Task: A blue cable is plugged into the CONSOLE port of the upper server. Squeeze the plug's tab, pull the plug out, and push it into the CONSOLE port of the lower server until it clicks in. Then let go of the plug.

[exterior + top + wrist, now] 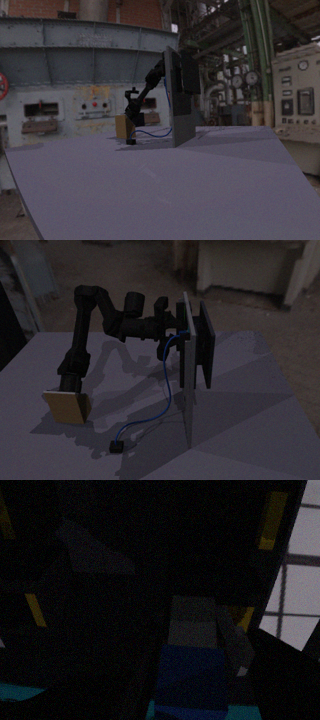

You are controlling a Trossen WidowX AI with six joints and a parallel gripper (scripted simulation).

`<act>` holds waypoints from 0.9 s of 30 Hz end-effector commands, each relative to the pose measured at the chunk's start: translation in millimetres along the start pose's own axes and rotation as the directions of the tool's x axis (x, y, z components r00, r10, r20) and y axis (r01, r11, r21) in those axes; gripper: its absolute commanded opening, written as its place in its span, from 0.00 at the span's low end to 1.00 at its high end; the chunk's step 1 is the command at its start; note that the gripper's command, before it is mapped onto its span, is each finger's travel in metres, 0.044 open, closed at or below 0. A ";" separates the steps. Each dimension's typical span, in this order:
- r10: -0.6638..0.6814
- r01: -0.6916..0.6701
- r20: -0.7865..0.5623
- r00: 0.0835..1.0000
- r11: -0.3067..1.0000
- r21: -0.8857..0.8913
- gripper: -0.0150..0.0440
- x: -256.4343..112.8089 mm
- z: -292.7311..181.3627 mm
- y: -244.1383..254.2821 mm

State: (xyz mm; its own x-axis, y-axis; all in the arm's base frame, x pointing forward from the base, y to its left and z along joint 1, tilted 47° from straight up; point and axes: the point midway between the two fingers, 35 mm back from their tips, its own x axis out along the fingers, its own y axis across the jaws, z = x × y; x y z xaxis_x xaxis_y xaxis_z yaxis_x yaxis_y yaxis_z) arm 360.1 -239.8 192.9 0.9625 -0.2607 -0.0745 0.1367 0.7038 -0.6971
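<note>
The blue plug (183, 332) (190, 680) sits in a port at the dark server front, with its grey nose and a grey tab (236, 642) standing out on its right side in the wrist view. My gripper (180, 332) (203, 636) is around the plug, one finger on each side. It is partly open: the tab sticks out unsqueezed, and narrow gaps show beside the plug. The blue cable (169, 392) (155, 136) hangs from the plug down to the table. Port names are not readable, and the lower server's CONSOLE port cannot be made out. The panel hides my fingers in the exterior view.
A grey upright panel (188, 407) (184, 129) carries the dark server units. The cable ends at a small black block (116, 446) (131, 141) on the table (245, 459) (180, 193). A yellow-brown block (68, 409) (121, 126) stands by the arm's base.
</note>
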 end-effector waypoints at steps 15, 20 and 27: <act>0.002 -0.002 0.001 1.000 1.000 0.000 0.33 0.0 0.1 0.8; 0.002 -0.002 0.001 1.000 1.000 0.000 0.28 0.0 0.1 0.8; 0.003 -0.003 0.000 1.000 1.000 0.003 0.25 0.6 0.4 1.1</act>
State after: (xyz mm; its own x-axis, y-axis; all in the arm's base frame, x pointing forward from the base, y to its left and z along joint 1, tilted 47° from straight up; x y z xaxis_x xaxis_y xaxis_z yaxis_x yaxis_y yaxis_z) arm 360.3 -238.5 192.0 0.9640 -0.2546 -0.0772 0.1309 0.7064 -0.6956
